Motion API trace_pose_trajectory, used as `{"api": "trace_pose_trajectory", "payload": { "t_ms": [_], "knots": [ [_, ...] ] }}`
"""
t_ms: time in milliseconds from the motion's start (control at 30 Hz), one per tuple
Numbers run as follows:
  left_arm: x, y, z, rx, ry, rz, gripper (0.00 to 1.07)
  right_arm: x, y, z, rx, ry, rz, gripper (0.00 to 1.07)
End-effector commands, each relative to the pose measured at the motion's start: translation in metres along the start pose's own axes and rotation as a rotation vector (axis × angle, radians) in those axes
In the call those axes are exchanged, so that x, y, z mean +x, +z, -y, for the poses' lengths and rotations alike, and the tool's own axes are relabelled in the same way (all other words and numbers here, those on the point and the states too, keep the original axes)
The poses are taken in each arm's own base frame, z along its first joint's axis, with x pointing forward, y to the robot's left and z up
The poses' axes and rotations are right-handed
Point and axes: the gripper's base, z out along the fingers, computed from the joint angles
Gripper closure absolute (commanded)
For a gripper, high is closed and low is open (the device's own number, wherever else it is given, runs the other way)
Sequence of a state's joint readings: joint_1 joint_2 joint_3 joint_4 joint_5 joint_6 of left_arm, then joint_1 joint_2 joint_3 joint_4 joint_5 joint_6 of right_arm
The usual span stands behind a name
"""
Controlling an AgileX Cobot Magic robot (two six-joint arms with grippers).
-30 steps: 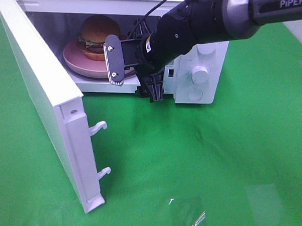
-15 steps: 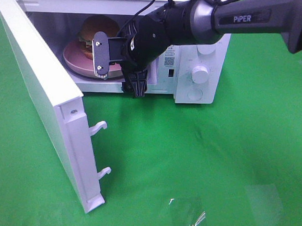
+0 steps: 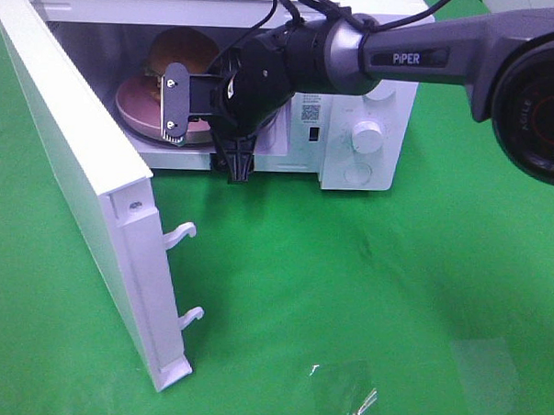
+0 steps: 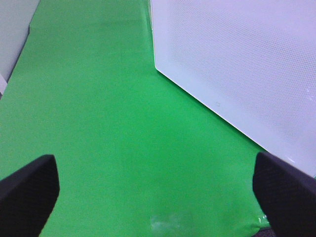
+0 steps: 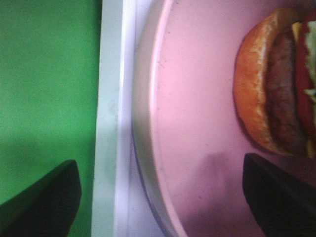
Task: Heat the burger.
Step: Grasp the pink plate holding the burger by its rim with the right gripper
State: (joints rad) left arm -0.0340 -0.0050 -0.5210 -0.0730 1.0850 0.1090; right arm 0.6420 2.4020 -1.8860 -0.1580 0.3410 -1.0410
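Burger [image 3: 181, 49] seated on pink plate [image 3: 134, 109] inside open microwave [image 3: 374, 101]. Right gripper [image 3: 202, 135] spread wide at plate's 3 o'clock, nothing being gripped. Left gripper [image 4: 153, 197] spread wide, empty.

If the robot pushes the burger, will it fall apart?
Maybe. The burger is stacked in loose-looking layers, so a push could slide them apart. Its bun looks soft, so it would probably squash. On the smooth pink plate it might also skid.

Readable text: "PiPER" in white letters on my right arm [image 3: 421, 59], on the grey forearm tube. A small QR-type sticker [image 3: 311, 111] sits on the microwave [image 3: 352, 165] front panel, too small to read. Wrist views show no lettering at all.
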Motion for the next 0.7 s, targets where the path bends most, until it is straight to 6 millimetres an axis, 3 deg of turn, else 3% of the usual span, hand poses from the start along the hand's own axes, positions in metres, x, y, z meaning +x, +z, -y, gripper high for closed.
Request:
{"api": "trace_pose_trajectory", "payload": {
  "t_ms": [33,367,433,467,500,533,567,600,633,667,700],
  "knots": [
    [0.0006,-0.0016,0.0006,-0.003,-0.003,0.028,0.07,-0.0003,0.0033,-0.0001,-0.008,0.013,0.004,0.22],
    [0.0006,-0.0016,0.0006,-0.003,-0.003,0.028,0.07,0.0004,0.0105,-0.0076,-0.036,0.041,0.025,0.30],
    [0.0006,-0.0016,0.0006,-0.003,-0.003,0.028,0.07,0.0004,0.0105,-0.0078,-0.038,0.043,0.024,0.41],
    [0.0006,-0.0016,0.0006,-0.003,-0.003,0.028,0.07,0.0004,0.0105,-0.0078,-0.038,0.043,0.024,0.41],
    [0.0006,-0.0016,0.0006,-0.003,-0.003,0.028,0.07,0.0005,0.0105,-0.0081,-0.042,0.044,0.023,0.52],
    [0.0006,-0.0016,0.0006,-0.003,-0.003,0.028,0.07,0.0005,0.0105,-0.0081,-0.042,0.044,0.023,0.52],
    [0.0006,-0.0016,0.0006,-0.003,-0.003,0.028,0.07,0.0001,0.0104,-0.0087,-0.048,0.060,0.026,0.63],
    [0.0006,-0.0016,0.0006,-0.003,-0.003,0.028,0.07,0.0001,0.0104,-0.0087,-0.048,0.060,0.026,0.63],
    [0.0006,-0.0016,0.0006,-0.003,-0.003,0.028,0.07,-0.0013,0.0092,-0.0088,-0.055,0.070,0.029,0.75],
    [0.0006,-0.0016,0.0006,-0.003,-0.003,0.028,0.07,-0.0013,0.0092,-0.0088,-0.055,0.070,0.029,0.75],
    [0.0006,-0.0016,0.0006,-0.003,-0.003,0.028,0.07,-0.0014,0.0087,-0.0099,-0.068,0.069,0.024,0.89]
  ]
}}
